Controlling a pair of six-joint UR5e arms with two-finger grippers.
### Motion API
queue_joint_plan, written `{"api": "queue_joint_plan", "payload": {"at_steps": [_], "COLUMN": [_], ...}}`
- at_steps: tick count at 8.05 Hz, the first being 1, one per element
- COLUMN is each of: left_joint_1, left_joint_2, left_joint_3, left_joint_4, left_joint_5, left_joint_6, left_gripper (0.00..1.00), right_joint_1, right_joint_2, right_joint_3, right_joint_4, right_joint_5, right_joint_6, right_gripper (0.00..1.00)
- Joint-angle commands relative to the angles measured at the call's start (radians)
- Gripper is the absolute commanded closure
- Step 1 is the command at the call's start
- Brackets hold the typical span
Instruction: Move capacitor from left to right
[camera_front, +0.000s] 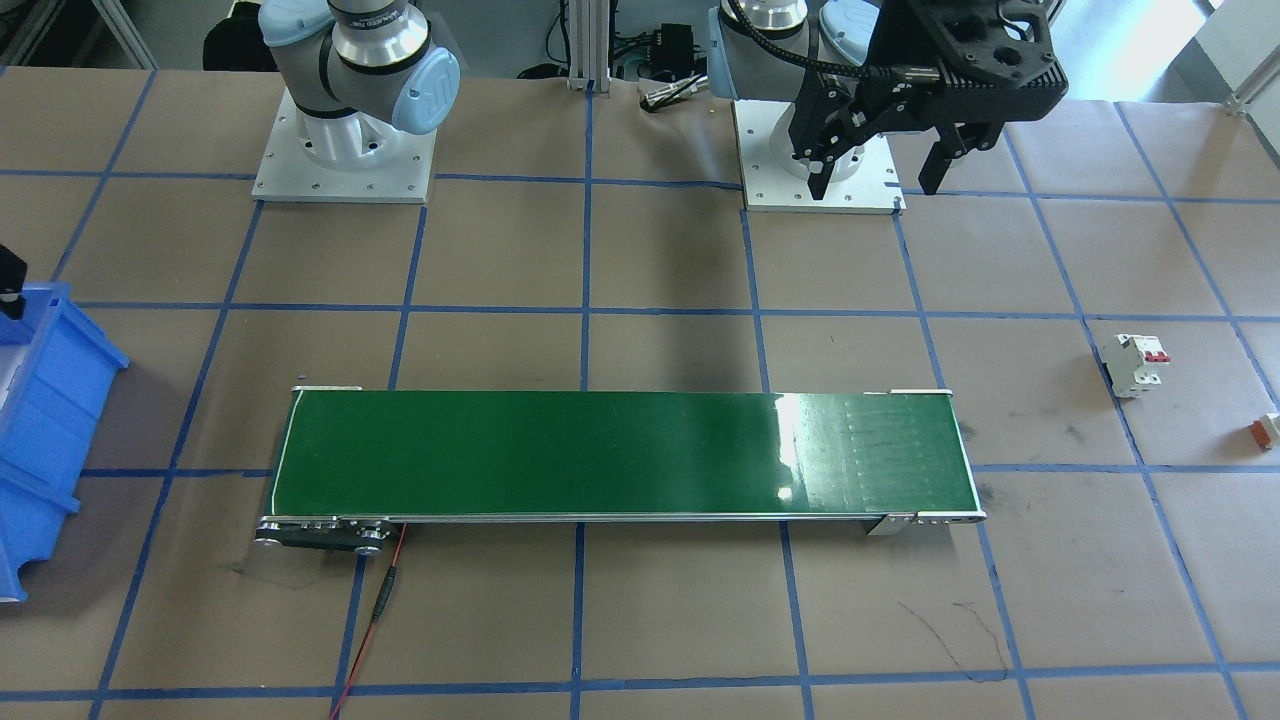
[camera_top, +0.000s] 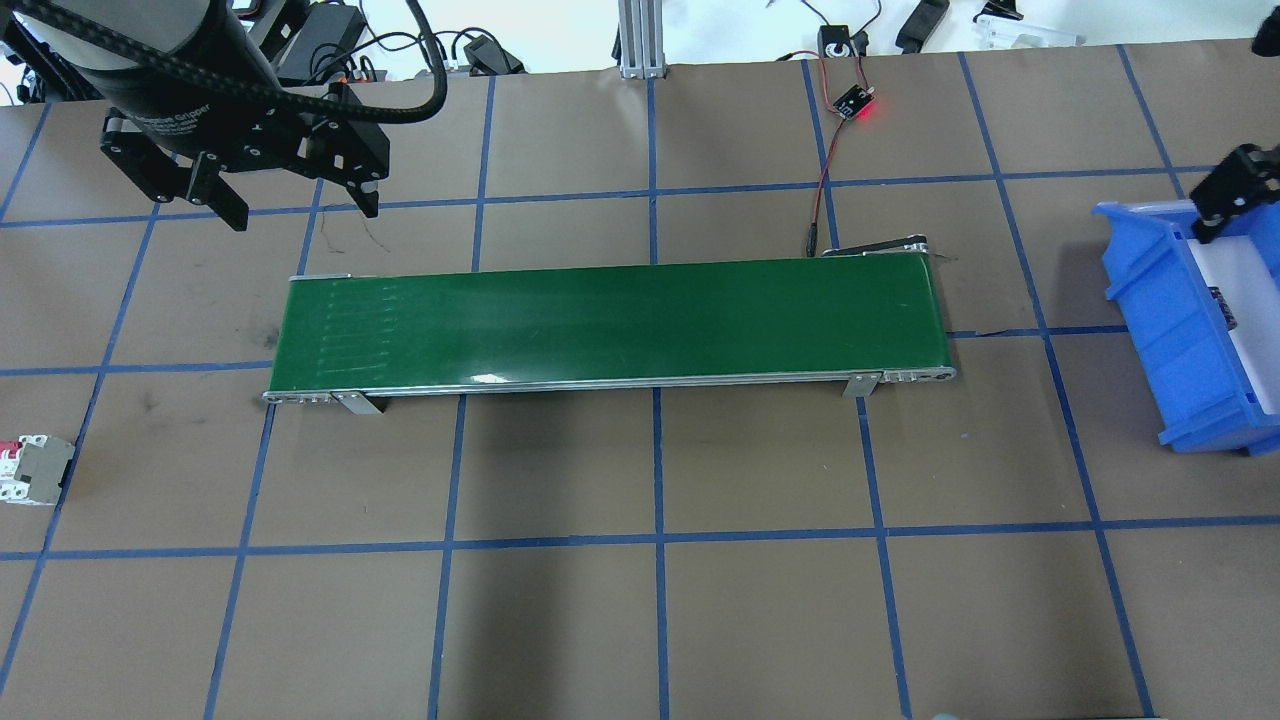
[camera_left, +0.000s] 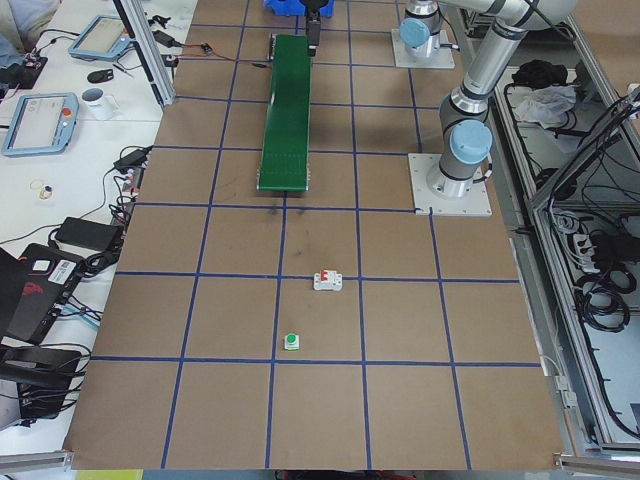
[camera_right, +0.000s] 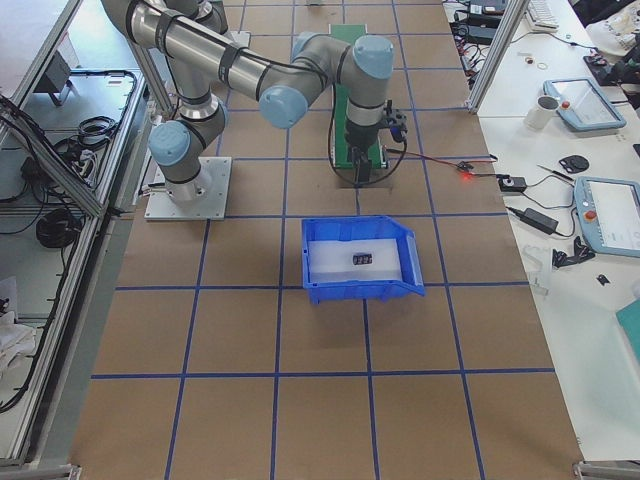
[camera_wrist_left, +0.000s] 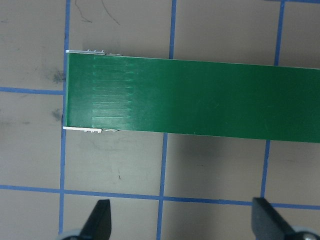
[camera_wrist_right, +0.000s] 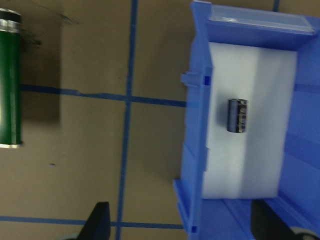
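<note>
Left gripper (camera_top: 304, 213) hangs released and empty over bare desk (camera_top: 560, 620) near the belt's (camera_top: 610, 322) end. Right gripper (camera_wrist_right: 181, 216), fingers spread wide, hovers over the bin's (camera_wrist_right: 196, 150) edge. Its wrist view best shows the capacitor (camera_wrist_right: 237, 115), a stubby dark cylinder lying sideways on the bin's white pad.

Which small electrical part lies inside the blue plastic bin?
The black cylindrical capacitor; the white circuit breaker with red switches sits outside, on the brown table.

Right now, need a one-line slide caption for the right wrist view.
Capacitor lies on white foam inside the blue bin; right tool open, empty.
</note>
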Motion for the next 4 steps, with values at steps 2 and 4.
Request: {"api": "queue_joint_plan", "payload": {"at_steps": [2, 4], "left_joint_1": [0.000, -0.002], "left_joint_2": [0.000, 0.002], "left_joint_3": [0.000, 0.000], "left_joint_4": [0.000, 0.000], "left_joint_5": [0.000, 0.000], "left_joint_6": [0.000, 0.000], "left_gripper": [0.00, 0.00], "right_joint_1": [0.290, 0.460], "right_joint_2": [-0.054, -0.051], "right_joint_3": [0.001, 0.001], "right_joint_4": [0.099, 0.085], "right_joint_5": [0.098, 0.093], "right_joint_6": [0.342, 0.464], "right_gripper": [0.00, 0.00]}}
